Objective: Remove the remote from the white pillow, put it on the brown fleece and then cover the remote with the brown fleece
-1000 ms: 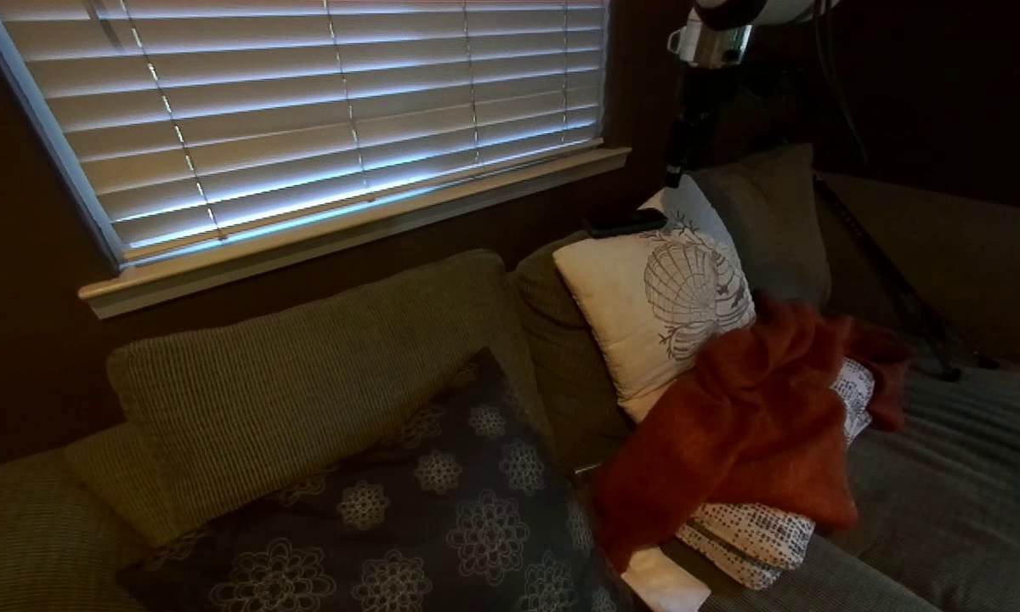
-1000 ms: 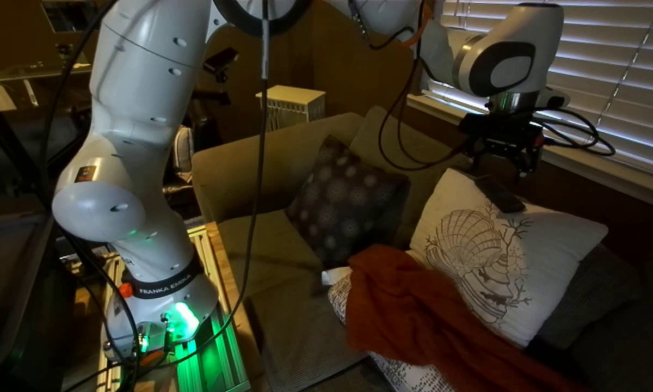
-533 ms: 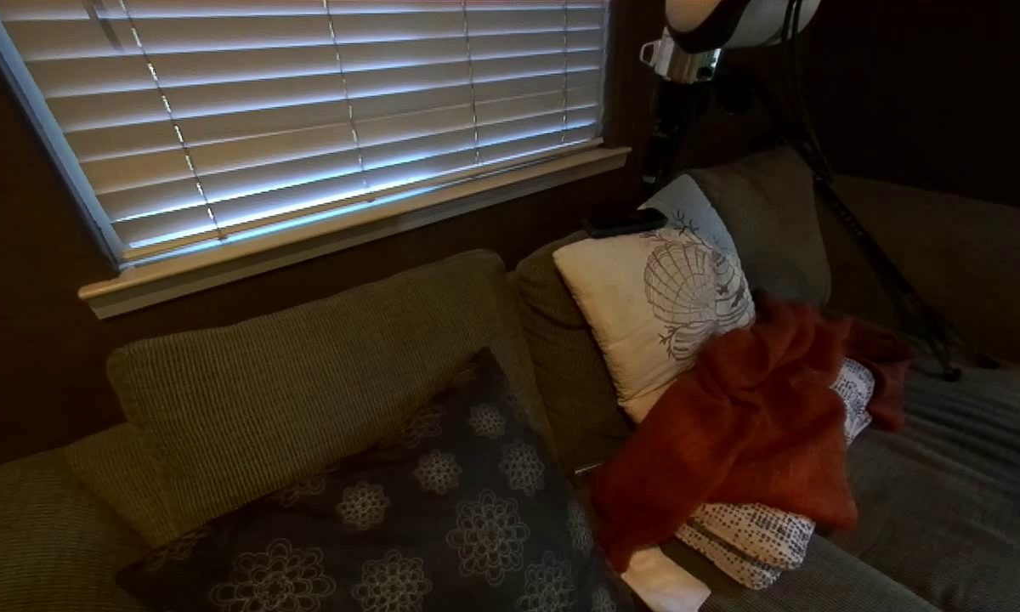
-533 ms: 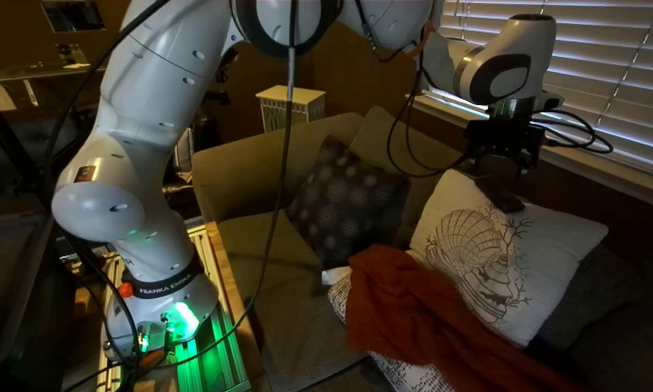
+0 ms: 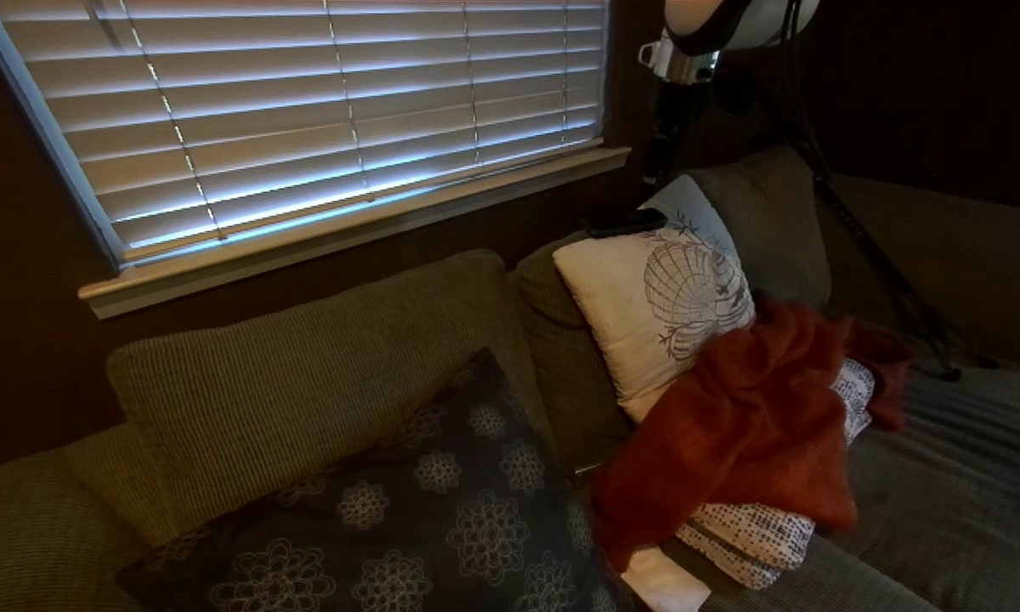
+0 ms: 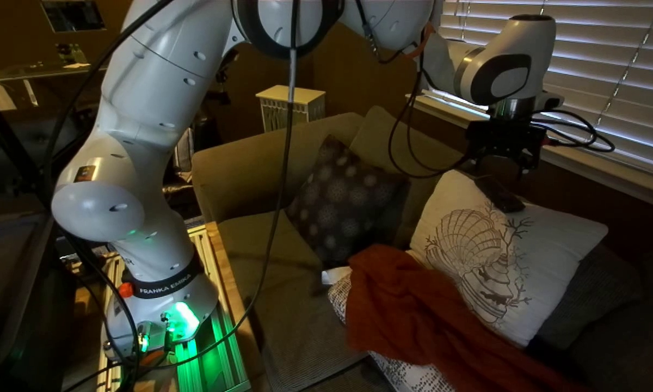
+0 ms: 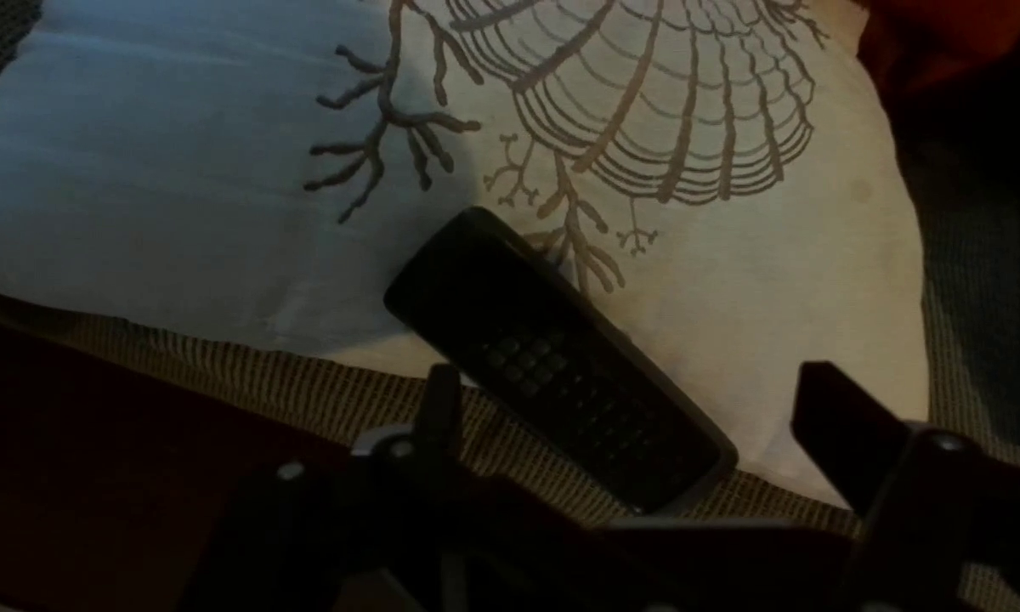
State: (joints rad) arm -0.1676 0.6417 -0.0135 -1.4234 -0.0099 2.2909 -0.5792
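The dark remote (image 5: 625, 223) lies on the upper edge of the white pillow (image 5: 599, 285), which has a shell print and leans on the sofa back. In the wrist view the remote (image 7: 561, 357) lies diagonally, its lower end reaching past the pillow's edge. The reddish-brown fleece (image 6: 408, 310) lies rumpled below the pillow; its corner shows in the wrist view (image 7: 943, 38). My gripper (image 7: 631, 370) is open and empty, its fingers spread on either side of the remote's lower part. In an exterior view the gripper (image 6: 501, 166) hangs above the remote, apart from it.
A white dotted folded cloth (image 5: 752, 540) lies under the fleece. A dark flower-print pillow (image 6: 351, 198) leans at the sofa's corner. The window sill (image 5: 357, 225) and blinds are close behind the pillow and arm. Cables (image 6: 397, 147) loop from the wrist.
The gripper has moved slightly lower and toward the window side over the remote, then stayed almost still. The remote, pillow and fleece have not moved.
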